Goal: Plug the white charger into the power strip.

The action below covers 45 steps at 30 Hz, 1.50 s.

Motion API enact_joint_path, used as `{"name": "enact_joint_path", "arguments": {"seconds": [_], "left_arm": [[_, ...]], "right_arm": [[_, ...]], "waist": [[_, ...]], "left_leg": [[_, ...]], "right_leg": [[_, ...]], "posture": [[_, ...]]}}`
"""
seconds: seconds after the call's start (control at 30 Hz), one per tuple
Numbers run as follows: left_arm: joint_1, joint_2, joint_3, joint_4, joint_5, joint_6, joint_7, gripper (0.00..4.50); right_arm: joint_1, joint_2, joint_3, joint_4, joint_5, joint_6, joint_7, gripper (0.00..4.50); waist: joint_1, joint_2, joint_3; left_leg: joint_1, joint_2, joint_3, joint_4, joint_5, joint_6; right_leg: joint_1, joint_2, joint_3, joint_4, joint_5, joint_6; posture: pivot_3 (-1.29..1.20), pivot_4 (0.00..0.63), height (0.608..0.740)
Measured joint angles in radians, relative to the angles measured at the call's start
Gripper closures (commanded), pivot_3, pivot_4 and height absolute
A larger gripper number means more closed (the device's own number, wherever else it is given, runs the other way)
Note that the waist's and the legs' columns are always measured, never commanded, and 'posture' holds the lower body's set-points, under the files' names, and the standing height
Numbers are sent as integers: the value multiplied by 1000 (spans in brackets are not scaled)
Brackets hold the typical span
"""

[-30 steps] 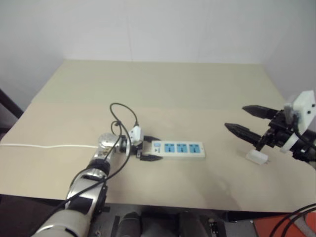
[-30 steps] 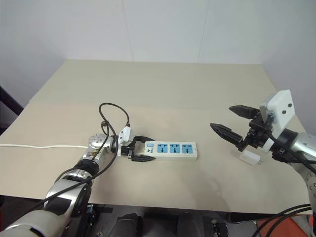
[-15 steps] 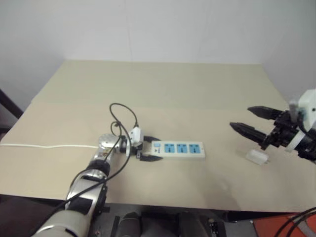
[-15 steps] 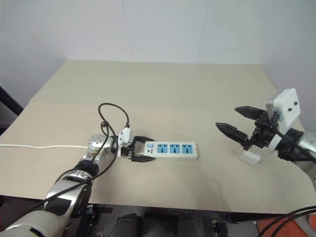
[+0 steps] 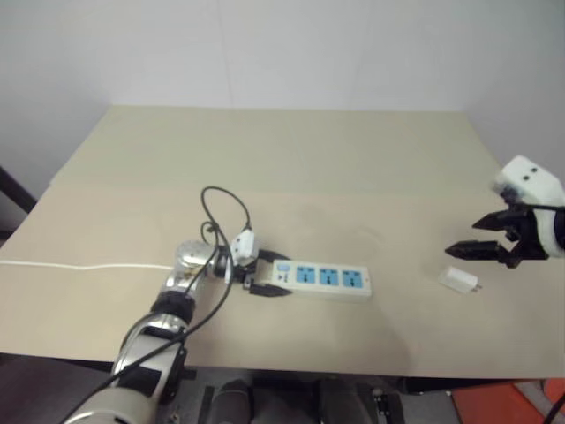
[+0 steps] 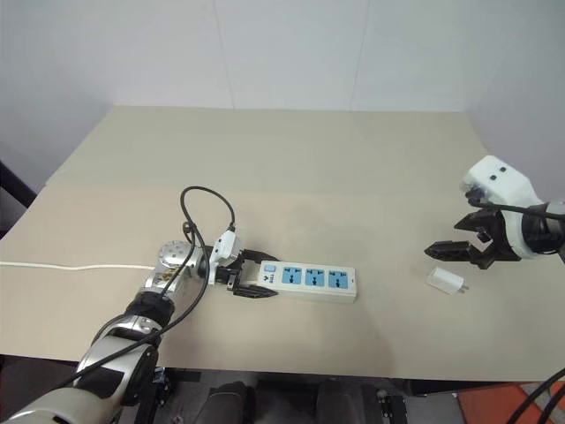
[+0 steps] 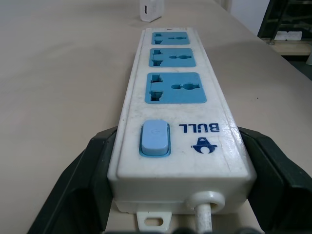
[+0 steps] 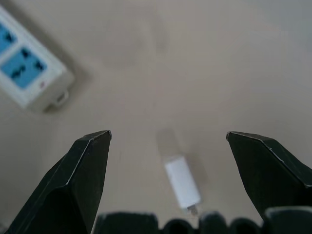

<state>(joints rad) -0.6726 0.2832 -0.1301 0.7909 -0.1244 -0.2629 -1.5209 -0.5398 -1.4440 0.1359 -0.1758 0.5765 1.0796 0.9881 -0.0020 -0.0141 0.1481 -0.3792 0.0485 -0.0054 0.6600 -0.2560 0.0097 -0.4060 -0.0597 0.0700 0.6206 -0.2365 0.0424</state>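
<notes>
Open right end effector [image 6: 456, 237] hangs above the white charger [image 6: 447, 282].

A beige table [image 6: 291, 159] carries everything, its top plain and pale. The strip [image 6: 309, 278] lies flat near the front edge, a little right of the middle, running left to right with its three blue sockets facing up. A thin white cord [image 6: 62, 265] trails across the top from the left edge toward the strip. The charger [image 6: 447, 281] lies on its side near the right edge, well apart from the strip.
</notes>
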Motion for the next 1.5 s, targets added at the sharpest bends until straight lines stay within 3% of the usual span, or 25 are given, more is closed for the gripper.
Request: {"name": "enact_joint_path", "arguments": {"seconds": [0.17, 0.33, 0.93, 1.03, 1.3, 1.5], "left_arm": [[25, 4, -7, -55, -1, 29, 23, 1221], [48, 7, -12, -99, -3, 55, 42, 1221], [65, 39, -30, -147, -23, 89, 68, 1221], [70, 46, -31, -151, -27, 90, 72, 1221], [81, 58, -34, -159, -33, 90, 85, 1221], [81, 62, -39, -160, -35, 89, 88, 1221]], "right_arm": [[-63, 62, 172, 64, -157, -45, 96, 38], [-72, 110, 236, 100, -259, -95, 140, 38], [-64, 280, 290, 351, -538, -317, 190, 38], [-64, 294, 288, 359, -559, -330, 202, 646], [-62, 317, 286, 345, -570, -332, 230, 3267], [-55, 319, 285, 316, -600, -332, 230, 3337]], "waist": [[2, 0, 0], [3, 1, 0], [-7, 1, -1], [-11, 1, -1], [-16, -1, -1], [-15, -1, -1]], "left_leg": [[-1, 0, 0, 0, 0, 0], [-1, 0, 0, 0, 0, 0], [1, 0, 0, 1, 0, 0], [3, 0, 0, 1, 0, 0], [7, 0, 0, 1, 0, 0], [7, 0, 0, 1, 0, 0]], "right_leg": [[-1, 0, 0, 0, 0, 0], [-1, 0, 0, 0, 0, 0], [0, 0, 0, 3, 0, 0], [1, 0, 0, 3, 0, 0], [4, 1, 1, 4, 0, 0], [4, 1, 1, 5, 0, 0]], "posture": [[0, 150, 740], [0, 150, 740], [0, 150, 740], [0, 150, 740], [0, 150, 740], [0, 150, 740]]}}
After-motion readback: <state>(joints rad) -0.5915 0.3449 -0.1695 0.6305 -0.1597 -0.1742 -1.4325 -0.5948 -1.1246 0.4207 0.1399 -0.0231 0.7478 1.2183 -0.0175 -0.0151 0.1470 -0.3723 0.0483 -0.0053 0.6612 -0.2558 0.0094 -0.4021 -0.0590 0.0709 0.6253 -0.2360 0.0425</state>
